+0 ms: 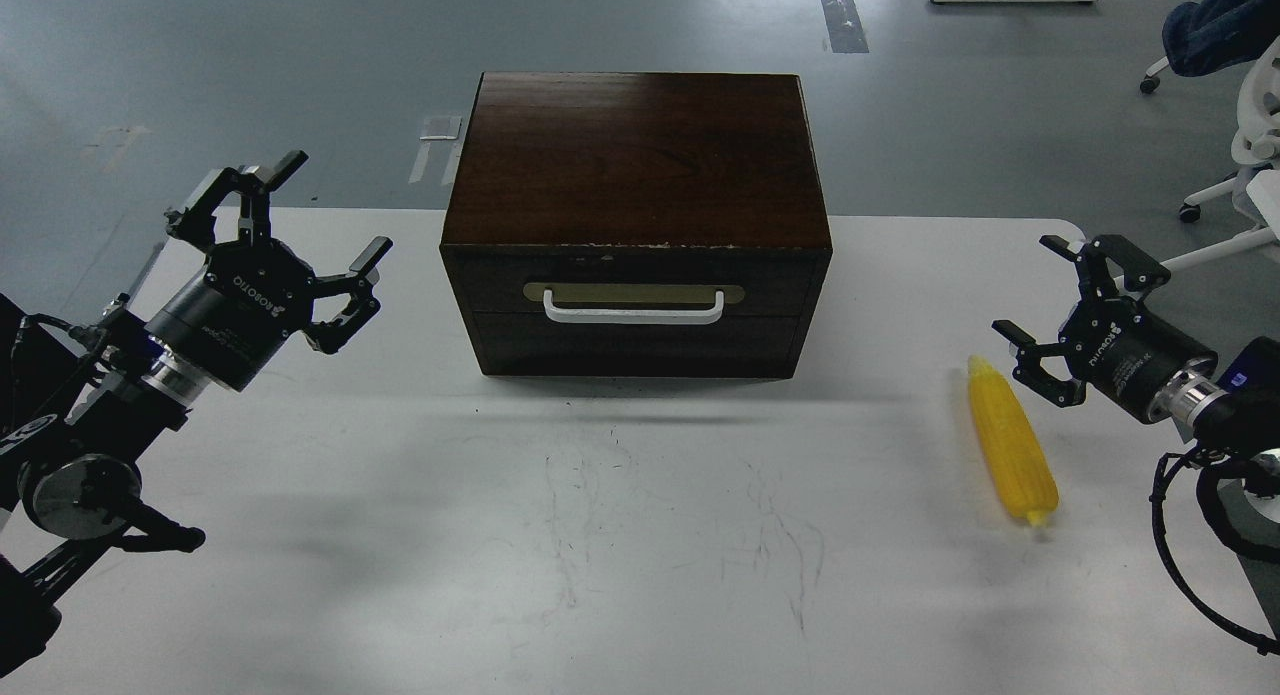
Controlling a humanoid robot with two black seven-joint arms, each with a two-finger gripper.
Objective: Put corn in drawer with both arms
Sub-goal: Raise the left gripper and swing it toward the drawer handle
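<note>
The yellow corn (1010, 443) lies flat on the white table at the right, its tapered tip pointing away from me. My right gripper (1060, 305) hovers open just right of the corn's tip, holding nothing. The dark-brown drawer (636, 300) sits pushed into its wooden box (636, 165) at the table's middle back, white bar handle (634, 308) facing me. My left gripper (300, 230) is open at the left, raised, well left of the box and empty.
The white table (560, 535) shows scuff marks in front of the box. Beyond its back edge is grey floor with an office chair (1240, 125) at the far right. A black cable loops under the right arm (1190, 545).
</note>
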